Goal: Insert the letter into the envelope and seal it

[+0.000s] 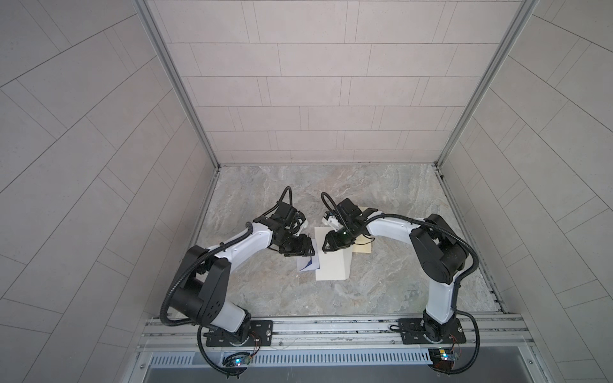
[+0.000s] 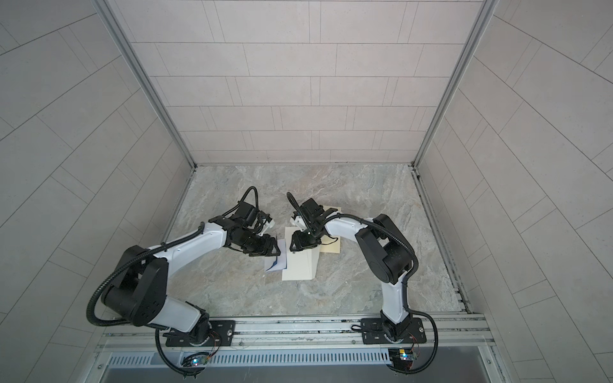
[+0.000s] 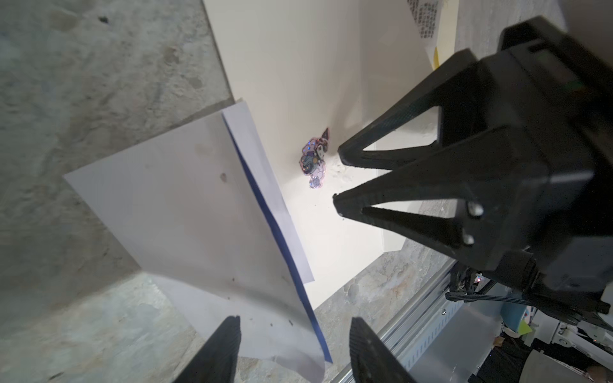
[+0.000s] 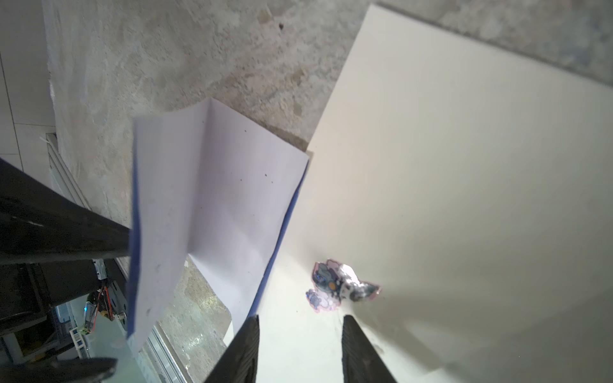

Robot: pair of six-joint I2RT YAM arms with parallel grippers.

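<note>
The letter (image 1: 308,264), a folded white sheet with a blue edge, lies left of the cream envelope (image 1: 332,268) in both top views, overlapping its left side. One flap of the letter (image 3: 185,205) curls up between the parted fingers of my left gripper (image 3: 295,331), which is open around that edge. My right gripper (image 4: 300,323) hovers open over the envelope (image 4: 464,165), its fingertips just short of a small cartoon sticker (image 4: 341,287) on the envelope's face. In the left wrist view the right gripper (image 3: 338,177) points at that sticker (image 3: 316,156).
A tan sheet (image 1: 363,248) lies behind the envelope, partly under the right arm; its printed corner (image 3: 428,20) shows in the left wrist view. The marble tabletop (image 1: 381,291) is walled on three sides, with a metal rail (image 1: 331,326) along the front.
</note>
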